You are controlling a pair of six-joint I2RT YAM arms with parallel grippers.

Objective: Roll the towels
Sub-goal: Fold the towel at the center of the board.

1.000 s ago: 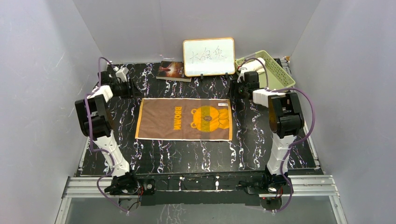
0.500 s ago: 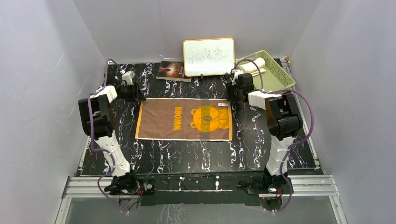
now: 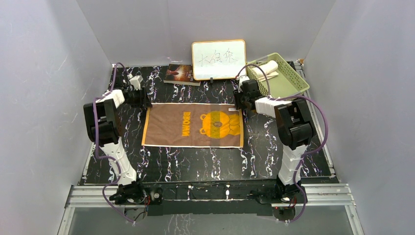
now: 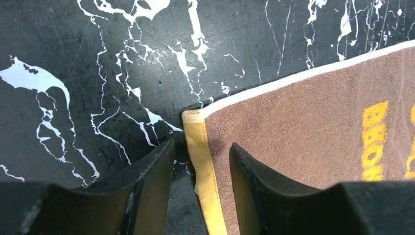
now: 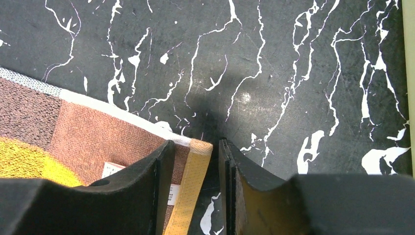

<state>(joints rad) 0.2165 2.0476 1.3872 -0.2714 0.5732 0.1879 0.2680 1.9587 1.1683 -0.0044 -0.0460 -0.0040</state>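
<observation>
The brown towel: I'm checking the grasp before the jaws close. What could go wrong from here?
1. The left gripper has open jaws astride only the thin yellow hem of the towel; a shallow pinch might slip.
2. The right gripper sits at the very corner, one jaw just off the cloth, so it may miss.
3. Uneven grips could skew the roll.

Book (image 3: 182,73), board (image 3: 219,59), green basket (image 3: 289,85)

board (image 3: 219,59), book (image 3: 181,73), basket (image 3: 288,84) line the far edge, open tabletop (image 3: 195,164) before the towel (image 3: 166,128)
</observation>
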